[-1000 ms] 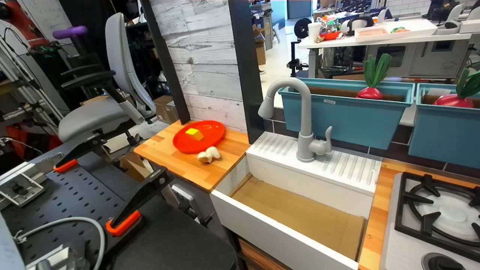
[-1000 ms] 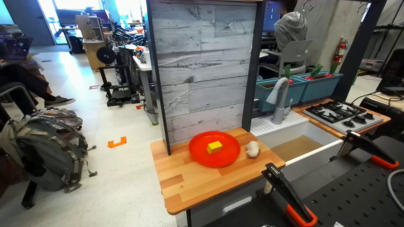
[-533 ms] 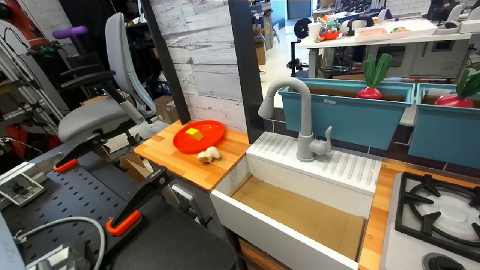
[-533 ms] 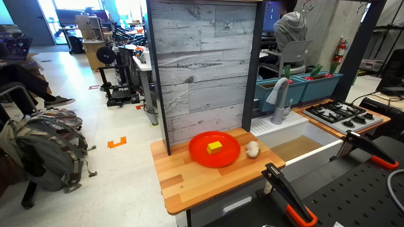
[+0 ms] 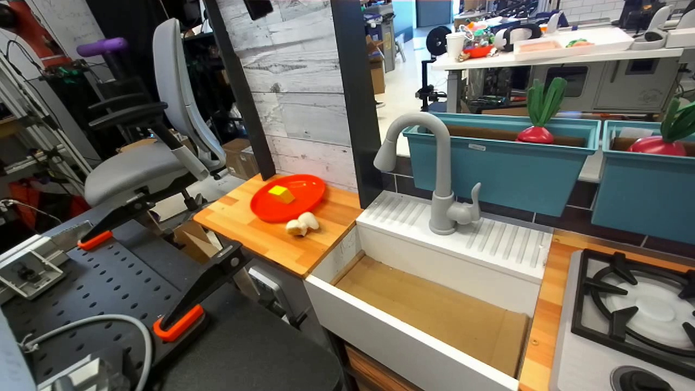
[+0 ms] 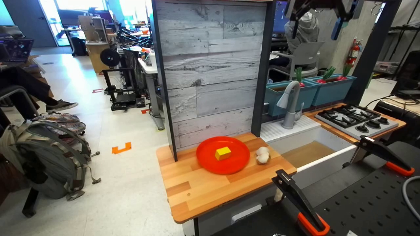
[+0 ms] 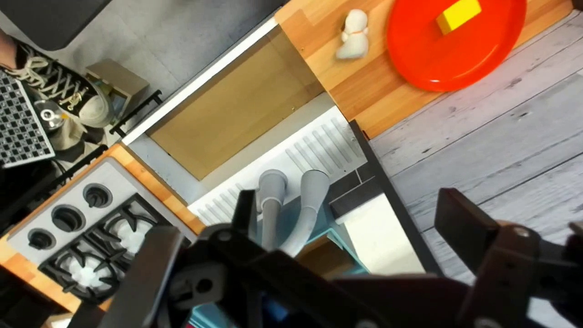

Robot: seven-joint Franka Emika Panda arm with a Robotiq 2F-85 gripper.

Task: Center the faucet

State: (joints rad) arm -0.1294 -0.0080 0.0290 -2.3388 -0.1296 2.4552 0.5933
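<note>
The grey gooseneck faucet (image 5: 444,163) stands upright on the white ridged ledge behind the sink (image 5: 412,347). Its spout points sideways toward the wood-look wall panel, over the ledge and not over the basin. It also shows in another exterior view (image 6: 289,118), and in the wrist view (image 7: 314,189) from above, where the upper arch is hidden by my finger linkage. My gripper (image 6: 315,31) is open and empty, high above the faucet at the top edge of that exterior view. In the wrist view my fingertips (image 7: 350,205) are wide apart, with nothing between them.
Teal planters (image 5: 505,168) with toy radishes stand behind the faucet. A dark post (image 5: 358,108) and the wall panel (image 5: 304,81) rise beside it. A red plate (image 5: 312,190) with a yellow block and a toy mushroom lie on the wooden counter. A stove (image 5: 570,347) stands across the sink.
My gripper has come into view at the top of both exterior views, where it was not visible before. The faucet and other objects have not moved.
</note>
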